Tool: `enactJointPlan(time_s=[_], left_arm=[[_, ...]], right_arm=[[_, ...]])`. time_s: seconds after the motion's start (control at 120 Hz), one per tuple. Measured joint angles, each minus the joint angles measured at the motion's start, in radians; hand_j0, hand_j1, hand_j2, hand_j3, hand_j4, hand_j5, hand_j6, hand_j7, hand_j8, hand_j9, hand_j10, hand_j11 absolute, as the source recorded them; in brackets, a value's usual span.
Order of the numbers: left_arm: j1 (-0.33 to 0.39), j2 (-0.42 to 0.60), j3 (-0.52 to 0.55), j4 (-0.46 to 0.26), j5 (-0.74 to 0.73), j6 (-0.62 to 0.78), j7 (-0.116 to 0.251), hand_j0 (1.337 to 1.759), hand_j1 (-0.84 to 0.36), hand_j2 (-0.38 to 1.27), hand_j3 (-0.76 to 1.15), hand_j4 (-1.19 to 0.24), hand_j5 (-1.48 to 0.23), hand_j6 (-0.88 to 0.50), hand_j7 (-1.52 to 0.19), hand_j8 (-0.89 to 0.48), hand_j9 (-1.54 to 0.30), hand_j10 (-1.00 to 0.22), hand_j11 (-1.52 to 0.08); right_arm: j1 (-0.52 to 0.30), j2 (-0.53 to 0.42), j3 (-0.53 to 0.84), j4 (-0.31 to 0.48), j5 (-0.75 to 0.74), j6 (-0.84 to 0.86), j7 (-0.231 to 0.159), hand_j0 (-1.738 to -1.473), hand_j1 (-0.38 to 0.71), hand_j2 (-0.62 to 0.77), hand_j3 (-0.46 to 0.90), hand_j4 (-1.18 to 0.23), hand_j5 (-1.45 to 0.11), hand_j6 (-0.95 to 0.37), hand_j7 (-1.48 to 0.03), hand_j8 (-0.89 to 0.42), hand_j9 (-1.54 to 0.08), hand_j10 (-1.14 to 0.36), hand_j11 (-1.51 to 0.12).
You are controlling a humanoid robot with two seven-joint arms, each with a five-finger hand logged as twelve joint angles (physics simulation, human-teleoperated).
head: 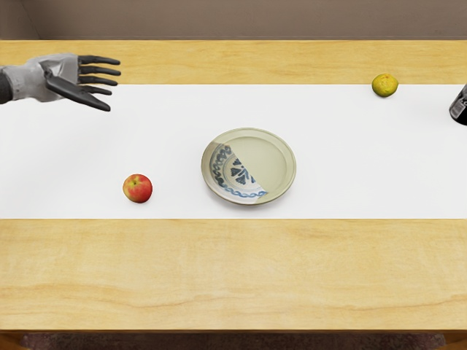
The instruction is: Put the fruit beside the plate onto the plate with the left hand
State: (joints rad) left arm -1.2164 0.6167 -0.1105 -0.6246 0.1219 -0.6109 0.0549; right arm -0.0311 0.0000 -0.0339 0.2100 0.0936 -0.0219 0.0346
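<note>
Plate (268, 154) sits on white runner (365, 164) across wooden table (233, 273); perhaps wall (233, 18) behind.

The one head view looks down at a slant across the table (233, 270) from its near edge, far enough back that the plate (273, 156) sits mid-frame.

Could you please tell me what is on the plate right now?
No fruit on the plate, only its blue pattern; the apple lies beside it. Underneath is hidden.
</note>
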Motion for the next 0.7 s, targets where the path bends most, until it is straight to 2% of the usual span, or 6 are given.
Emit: enactJointPlan(time_s=[0.167, 0.267, 0.375, 0.492, 0.6, 0.7], left_arm=[[-0.014, 0.003, 0.017, -0.007, 0.020, 0.000, 0.001, 1.658, 0.06, 0.05, 0.00, -0.25, -0.32, -0.25, -0.32, -0.25, -0.32, -0.24, -0.32], [-0.043, 0.038, 0.032, -0.075, 0.148, 0.000, 0.011, 1.658, 0.06, 0.05, 0.00, -0.25, -0.32, -0.25, -0.32, -0.25, -0.32, -0.25, -0.32], [-0.041, 0.199, 0.039, -0.317, 0.290, 0.000, 0.054, 1.658, 0.06, 0.05, 0.00, -0.25, -0.32, -0.25, -0.32, -0.25, -0.32, -0.25, -0.32], [-0.050, 0.231, 0.042, -0.564, 0.490, 0.021, 0.102, 1.658, 0.06, 0.05, 0.00, -0.25, -0.32, -0.25, -0.32, -0.25, -0.32, -0.25, -0.32], [-0.056, 0.319, 0.042, -0.704, 0.632, 0.121, 0.146, 1.658, 0.06, 0.05, 0.00, -0.25, -0.32, -0.25, -0.32, -0.25, -0.32, -0.25, -0.32], [-0.070, 0.327, 0.042, -0.779, 0.743, 0.219, 0.177, 1.658, 0.06, 0.05, 0.00, -0.25, -0.32, -0.25, -0.32, -0.25, -0.32, -0.25, -0.32]], right_arm=[[-0.001, 0.000, -0.001, -0.001, 0.000, -0.001, -0.002, -1.658, -0.31, -0.01, 0.00, -0.03, -0.04, -0.03, -0.04, -0.03, -0.04, -0.03, -0.04], [-0.006, 0.000, -0.002, 0.000, 0.000, -0.001, -0.006, -1.658, -0.31, -0.01, 0.00, -0.03, -0.04, -0.03, -0.04, -0.03, -0.04, -0.03, -0.04], [-0.008, 0.000, -0.003, 0.000, 0.000, -0.001, -0.008, -1.658, -0.31, -0.01, 0.00, -0.03, -0.04, -0.03, -0.04, -0.03, -0.04, -0.03, -0.04], [-0.008, 0.000, -0.003, 0.000, 0.000, -0.001, -0.009, -1.658, -0.31, -0.01, 0.00, -0.03, -0.04, -0.03, -0.04, -0.03, -0.04, -0.03, -0.04], [-0.009, 0.000, -0.003, 0.000, 0.000, -0.001, -0.009, -1.658, -0.31, -0.01, 0.00, -0.03, -0.04, -0.03, -0.04, -0.03, -0.04, -0.03, -0.04], [-0.009, 0.000, -0.003, 0.000, 0.000, -0.001, -0.009, -1.658, -0.31, -0.01, 0.00, -0.03, -0.04, -0.03, -0.04, -0.03, -0.04, -0.03, -0.04]])
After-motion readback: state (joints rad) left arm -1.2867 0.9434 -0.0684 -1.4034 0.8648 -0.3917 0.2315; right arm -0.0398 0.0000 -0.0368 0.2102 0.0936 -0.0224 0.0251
